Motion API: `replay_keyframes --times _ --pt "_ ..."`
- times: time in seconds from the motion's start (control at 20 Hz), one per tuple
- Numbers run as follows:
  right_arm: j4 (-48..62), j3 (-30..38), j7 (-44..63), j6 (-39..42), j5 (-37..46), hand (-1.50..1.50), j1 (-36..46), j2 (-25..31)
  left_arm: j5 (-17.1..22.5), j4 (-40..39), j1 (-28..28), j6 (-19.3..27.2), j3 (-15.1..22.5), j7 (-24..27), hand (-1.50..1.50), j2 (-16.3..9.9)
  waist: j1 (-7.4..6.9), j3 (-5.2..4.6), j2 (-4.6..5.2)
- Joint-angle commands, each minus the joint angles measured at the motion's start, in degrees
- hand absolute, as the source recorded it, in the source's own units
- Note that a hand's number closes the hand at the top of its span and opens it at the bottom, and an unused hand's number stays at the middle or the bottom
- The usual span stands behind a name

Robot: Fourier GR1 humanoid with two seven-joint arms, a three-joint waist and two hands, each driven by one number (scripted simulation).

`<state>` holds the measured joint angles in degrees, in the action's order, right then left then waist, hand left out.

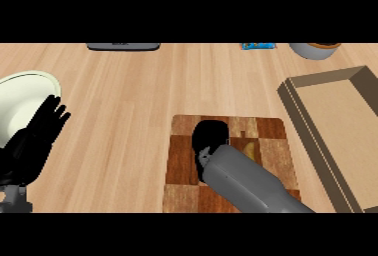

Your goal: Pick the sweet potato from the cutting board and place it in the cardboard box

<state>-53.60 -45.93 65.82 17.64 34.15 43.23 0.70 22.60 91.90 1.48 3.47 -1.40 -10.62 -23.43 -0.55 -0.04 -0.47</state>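
- Brown checkered wooden cutting board (269,131) is your landmark; it lies on the pale wood-grain counter (140,90), low and centre in the head view.
- Your right hand (210,136) is over the board's left half, black fingers bent downward; you cannot tell whether they close on anything beneath.
- You can see only a yellowish sliver of the sweet potato (250,150), on the board just right of that hand and beside the grey forearm (247,182).
- Right of the board, apart from it, you have the open tan cardboard box (332,107), long and shallow.
- Well left of the board, your left hand (40,127) rests with fingers straight and spread, overlapping the round cream plate (18,95).
- Beyond the board, at the far edge, you see a dark grey flat object (123,46), a small blue item (258,46) and a grey bowl (316,50).
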Motion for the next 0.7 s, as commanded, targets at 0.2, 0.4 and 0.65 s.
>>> replay_keyframes --times 0.2,0.4,0.65 --pt "-1.6 15.2 -14.9 -15.3 -1.8 1.5 -1.8 11.9 -0.2 0.7 -2.0 -0.3 -0.7 0.1 0.0 0.2 0.9 0.18 0.65" --pt "0.4 16.9 -18.6 -17.4 1.6 1.5 -3.2 13.8 0.1 2.6 -1.6 -0.8 -1.2 -1.7 0.0 0.4 0.2 0.06 0.51" --pt "-3.7 18.1 -17.4 -20.3 6.7 1.5 -3.3 14.2 -1.8 -1.9 0.2 -1.9 -1.4 0.7 0.0 2.2 0.52 0.02 0.47"
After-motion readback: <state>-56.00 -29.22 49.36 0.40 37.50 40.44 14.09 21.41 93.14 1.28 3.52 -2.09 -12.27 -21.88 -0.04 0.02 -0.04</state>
